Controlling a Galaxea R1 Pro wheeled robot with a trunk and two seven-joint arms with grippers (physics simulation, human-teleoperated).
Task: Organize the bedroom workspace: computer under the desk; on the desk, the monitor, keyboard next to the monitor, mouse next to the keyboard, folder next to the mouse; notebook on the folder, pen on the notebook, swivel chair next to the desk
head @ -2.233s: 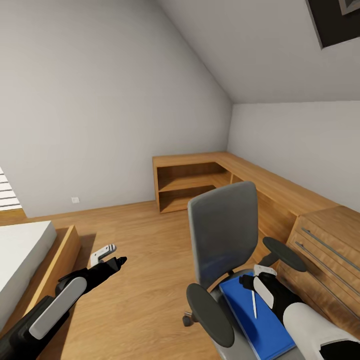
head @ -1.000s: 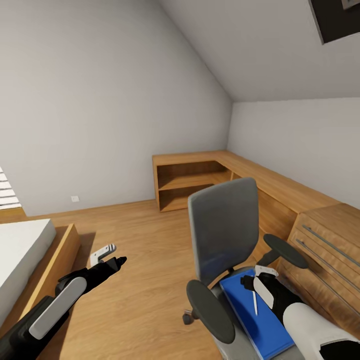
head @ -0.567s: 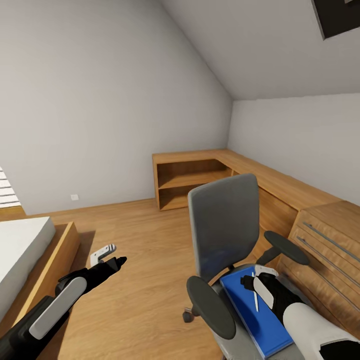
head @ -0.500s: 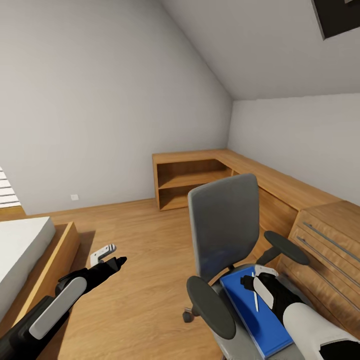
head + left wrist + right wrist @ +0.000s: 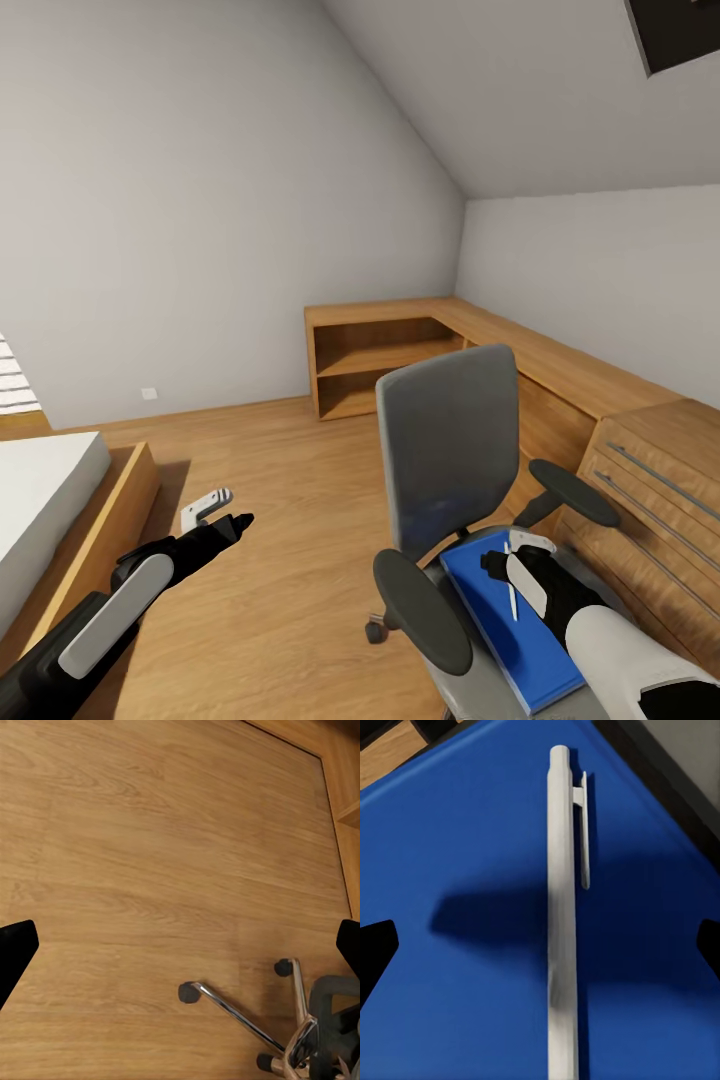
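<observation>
The view has tipped slightly downward over the last two seconds, so chair and shelving sit a touch higher in frame; the arms hold their poses. From the head camera, the swivel chair stands in the attic bedroom beside a light-wood drawer chest, the blue folder flat on its seat and the pen lying on the folder. The right gripper hovers just above the pen; the left gripper hangs over bare floor, well apart from the chair.

Left wrist camera: fingertips at both edges of the frame, spread wide, with the chair's chrome base on the floor below.

Right wrist camera: the pen, its clip near one end, lies centred between open fingertips on the folder. It looks light, stiff and likely to roll, so a pinch across the mid-barrel seems best.
</observation>
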